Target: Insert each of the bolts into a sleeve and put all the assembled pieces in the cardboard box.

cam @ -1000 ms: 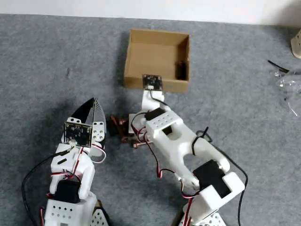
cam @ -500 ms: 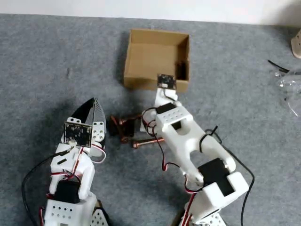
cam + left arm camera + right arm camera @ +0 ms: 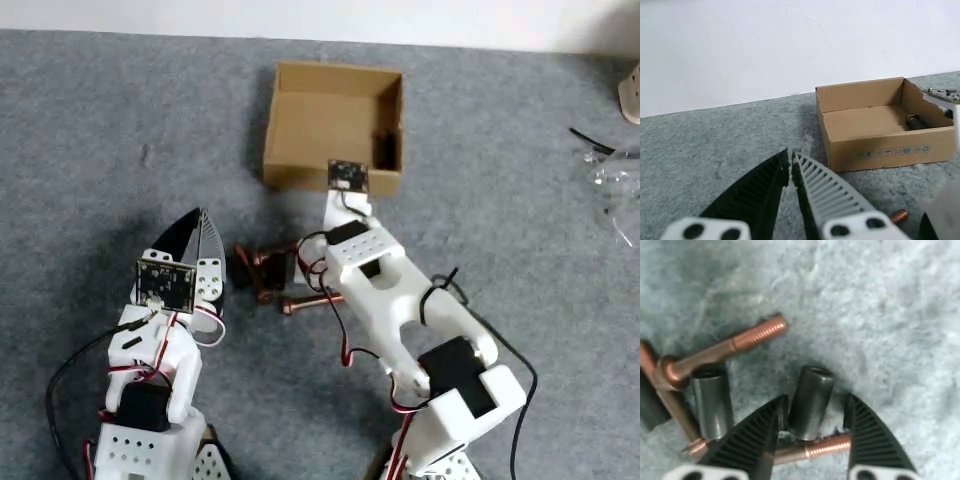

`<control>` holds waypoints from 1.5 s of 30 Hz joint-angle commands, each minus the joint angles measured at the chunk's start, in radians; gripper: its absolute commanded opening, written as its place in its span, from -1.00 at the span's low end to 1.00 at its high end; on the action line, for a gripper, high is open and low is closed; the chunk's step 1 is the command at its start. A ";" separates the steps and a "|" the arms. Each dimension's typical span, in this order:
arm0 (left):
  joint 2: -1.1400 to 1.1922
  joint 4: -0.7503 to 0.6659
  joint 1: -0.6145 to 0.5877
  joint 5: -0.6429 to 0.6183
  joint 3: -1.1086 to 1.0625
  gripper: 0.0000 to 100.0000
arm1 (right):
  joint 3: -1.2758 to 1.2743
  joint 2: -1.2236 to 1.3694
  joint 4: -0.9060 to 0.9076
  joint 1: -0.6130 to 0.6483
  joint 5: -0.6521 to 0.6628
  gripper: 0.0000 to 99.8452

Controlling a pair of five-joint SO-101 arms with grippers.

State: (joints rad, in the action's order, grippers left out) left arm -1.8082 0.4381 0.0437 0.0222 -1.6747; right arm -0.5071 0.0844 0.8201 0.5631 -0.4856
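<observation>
High view: one square cardboard box (image 3: 300, 178) with one dark cylinder (image 3: 384, 150) inside. A bolt-sleeve heap (image 3: 272, 280) lies near the box on fuzzy grey carpet (image 3: 100, 130).
Left wrist view: left gripper (image 3: 790, 167), ribbed fingers pinched together, empty, near the box.
Right wrist view: right gripper (image 3: 812, 412) spread wide around one smooth dark sleeve (image 3: 811, 397). A second sleeve (image 3: 712, 402) lies beside it, plus three threaded copper bolts (image 3: 725, 350).

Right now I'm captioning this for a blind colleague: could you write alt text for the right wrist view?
The right gripper, open, straddles a dark sleeve lying on grey carpet. A copper bolt lies across the sleeve's end nearest the gripper; a second sleeve and a second bolt lie close beside.
</observation>
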 commanded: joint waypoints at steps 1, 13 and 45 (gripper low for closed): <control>-0.012 -0.011 -0.005 0.003 -0.021 -0.93 | 0.022 -0.005 0.013 0.016 -0.008 -0.74; -0.012 -0.011 -0.005 0.005 -0.021 -0.93 | 0.030 -0.010 0.013 -0.028 0.000 -0.99; 0.291 0.018 -0.004 0.003 0.131 -0.93 | -0.278 -0.591 -0.166 -0.160 0.155 -0.99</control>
State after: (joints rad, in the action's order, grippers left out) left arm -1.6471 0.4948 0.0453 0.0222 -1.6364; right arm -0.7756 -0.4189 0.7127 0.4219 -0.3613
